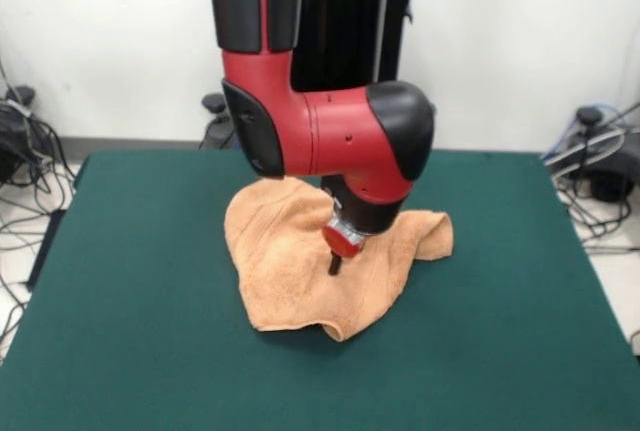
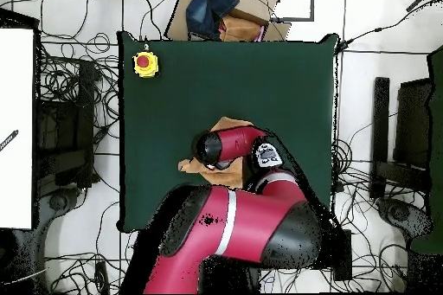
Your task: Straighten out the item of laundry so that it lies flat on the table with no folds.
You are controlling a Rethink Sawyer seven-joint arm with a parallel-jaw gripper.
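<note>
The item of laundry (image 1: 290, 261), a peach-orange towel, lies rumpled near the middle of the green table (image 1: 130, 331), with folds and a flap turned out to the right. My gripper (image 1: 335, 264) comes down from the red arm and touches the towel's middle. Its tip looks like a single dark stub, so its state does not show. In the overhead view the arm covers most of the towel (image 2: 227, 124), and the gripper itself is hidden under the arm.
A yellow box with a red button (image 2: 145, 63) sits on the table (image 2: 285, 84) near one corner in the overhead view. Cables and equipment lie on the floor around the table's edges.
</note>
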